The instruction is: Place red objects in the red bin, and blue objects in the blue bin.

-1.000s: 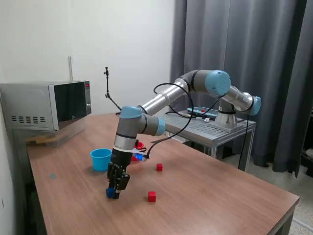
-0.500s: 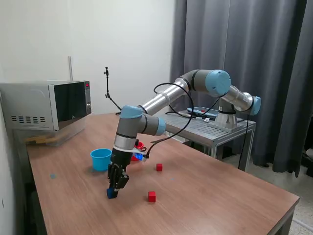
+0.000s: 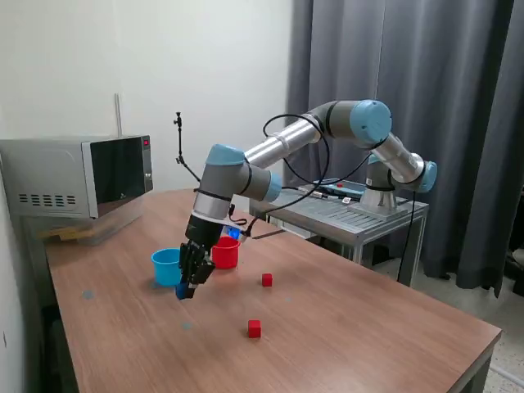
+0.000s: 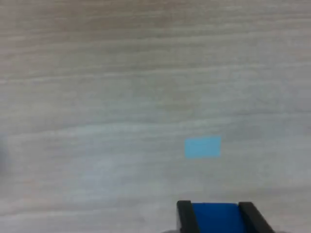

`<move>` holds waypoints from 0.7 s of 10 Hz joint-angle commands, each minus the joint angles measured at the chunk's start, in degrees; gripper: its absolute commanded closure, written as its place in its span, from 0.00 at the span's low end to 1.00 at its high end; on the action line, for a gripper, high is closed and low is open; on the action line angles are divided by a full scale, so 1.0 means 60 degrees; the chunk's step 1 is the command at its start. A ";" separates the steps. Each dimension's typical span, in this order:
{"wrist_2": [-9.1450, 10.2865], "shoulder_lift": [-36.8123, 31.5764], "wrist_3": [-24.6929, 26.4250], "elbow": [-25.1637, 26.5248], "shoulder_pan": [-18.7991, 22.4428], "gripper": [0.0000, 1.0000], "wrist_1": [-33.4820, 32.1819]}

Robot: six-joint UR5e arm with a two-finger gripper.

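Observation:
My gripper [image 3: 184,288] hangs above the table, shut on a dark blue cube [image 3: 181,290], right beside the light blue cup [image 3: 168,266]. In the wrist view the blue cube [image 4: 216,217] sits clamped between the two black fingers [image 4: 184,216], with bare wood below. The red cup [image 3: 225,252] stands just behind the gripper toward the exterior view's right. Two red cubes lie on the table: one [image 3: 267,280] to the right of the red cup, the other [image 3: 255,328] nearer the front edge.
A microwave [image 3: 78,177] stands at the back on the exterior view's left. A metal side table [image 3: 352,214] carries the arm's base on the right. A small light blue tape mark [image 4: 202,146] is stuck on the wooden tabletop [image 3: 344,327].
The gripper has risen off the table with the blue cube and moved back toward the light blue cup. The red cup, earlier mostly hidden by the arm, now shows.

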 commanded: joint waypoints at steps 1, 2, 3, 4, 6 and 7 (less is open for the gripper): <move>-0.0623 -0.0532 -0.0003 0.0488 -0.0154 1.00 0.0072; -0.0672 -0.0548 0.0011 0.0520 -0.0358 1.00 0.0087; -0.0687 -0.0549 0.0040 0.0535 -0.0621 1.00 0.0101; -0.0687 -0.0549 0.0041 0.0579 -0.0784 1.00 0.0102; -0.0672 -0.0549 0.0041 0.0725 -0.1310 1.00 0.0102; -0.0687 -0.0534 0.0041 0.0726 -0.1414 1.00 0.0102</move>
